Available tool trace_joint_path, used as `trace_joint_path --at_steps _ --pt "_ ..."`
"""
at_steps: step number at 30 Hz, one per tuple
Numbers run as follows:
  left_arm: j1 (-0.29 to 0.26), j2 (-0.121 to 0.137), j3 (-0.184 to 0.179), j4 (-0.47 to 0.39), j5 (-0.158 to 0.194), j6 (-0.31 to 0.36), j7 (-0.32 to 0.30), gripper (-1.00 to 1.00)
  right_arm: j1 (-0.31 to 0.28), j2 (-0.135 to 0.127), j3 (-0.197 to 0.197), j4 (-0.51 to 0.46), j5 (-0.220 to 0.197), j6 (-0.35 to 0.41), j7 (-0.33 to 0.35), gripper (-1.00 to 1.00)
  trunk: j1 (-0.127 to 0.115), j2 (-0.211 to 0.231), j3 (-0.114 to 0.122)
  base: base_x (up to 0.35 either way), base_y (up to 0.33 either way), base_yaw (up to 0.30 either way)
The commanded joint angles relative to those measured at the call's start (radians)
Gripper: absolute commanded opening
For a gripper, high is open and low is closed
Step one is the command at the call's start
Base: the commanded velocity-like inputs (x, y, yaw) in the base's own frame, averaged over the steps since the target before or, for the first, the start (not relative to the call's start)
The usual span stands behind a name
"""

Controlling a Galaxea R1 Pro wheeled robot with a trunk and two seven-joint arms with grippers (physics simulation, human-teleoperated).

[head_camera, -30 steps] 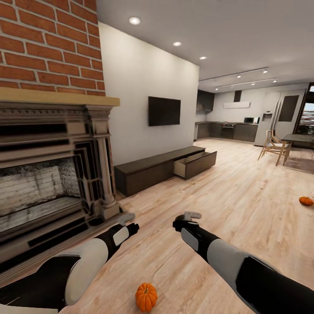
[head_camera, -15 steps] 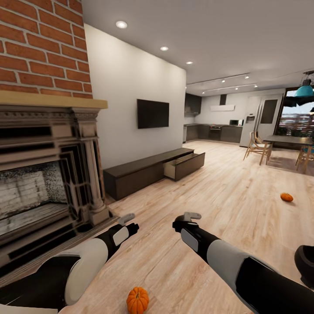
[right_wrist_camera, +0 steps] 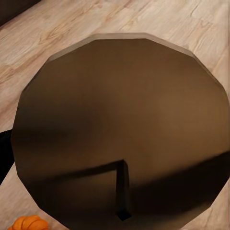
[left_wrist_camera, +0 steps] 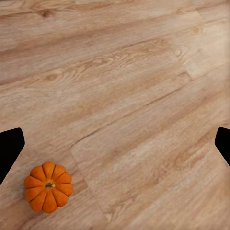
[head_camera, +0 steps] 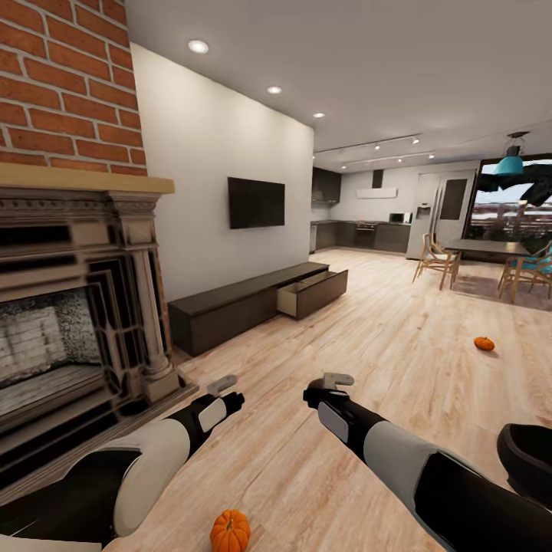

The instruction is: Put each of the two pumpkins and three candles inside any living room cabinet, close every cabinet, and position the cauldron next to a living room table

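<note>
Near pumpkin (head_camera: 230,530) on the floor (head_camera: 399,337) between both arms; second pumpkin (head_camera: 484,343) well apart, toward the dining area. Cabinet (head_camera: 253,303) along the wall, one drawer (head_camera: 313,293) open. Left pincer (head_camera: 224,383) spread wide, holding nothing; right pincer (head_camera: 337,379) state cannot tell. Likely light, rigid, ribbed, prone to rolling: grip across the widest ribs, not the stem.

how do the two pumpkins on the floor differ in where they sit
The near pumpkin sits on the floor just ahead of the robot, below and between its arms; the far pumpkin lies well out on the floor, toward the dining table. The near pumpkin stands upright with its stem up; the far pumpkin's pose is too small to tell. Both are orange, on bare wood planks.
</note>
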Motion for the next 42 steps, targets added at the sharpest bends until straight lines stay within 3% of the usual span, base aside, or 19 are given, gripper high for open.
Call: trace_joint_path --at_steps 1,3,4,6,42 --pt "0.000 0.000 0.004 -0.002 -0.001 0.005 0.005 1.00 -0.001 -0.001 0.007 -0.002 -0.003 0.005 -0.006 -1.00 0.000 -0.001 -0.001 0.000 -0.003 -0.001" --pt "0.000 -0.001 0.004 -0.002 -0.001 0.005 0.005 1.00 -0.001 0.000 0.009 -0.003 -0.001 0.005 -0.006 -1.00 0.000 -0.001 -0.001 0.000 -0.090 -0.001" --pt "0.000 -0.001 0.004 -0.002 -0.001 0.005 0.005 1.00 -0.001 0.003 0.014 -0.004 0.052 0.005 -0.006 -1.00 0.000 -0.001 -0.003 0.000 -0.273 0.058" --pt "0.000 -0.002 0.004 -0.002 -0.001 0.005 0.005 1.00 -0.001 0.005 0.014 -0.004 0.057 0.005 -0.006 -1.00 0.000 -0.001 -0.006 0.000 -0.253 0.070" --pt "0.000 0.000 0.004 -0.002 -0.001 0.008 0.005 1.00 -0.001 0.009 0.014 -0.004 0.060 0.005 -0.006 -1.00 0.000 -0.001 -0.044 0.000 -0.016 0.011"
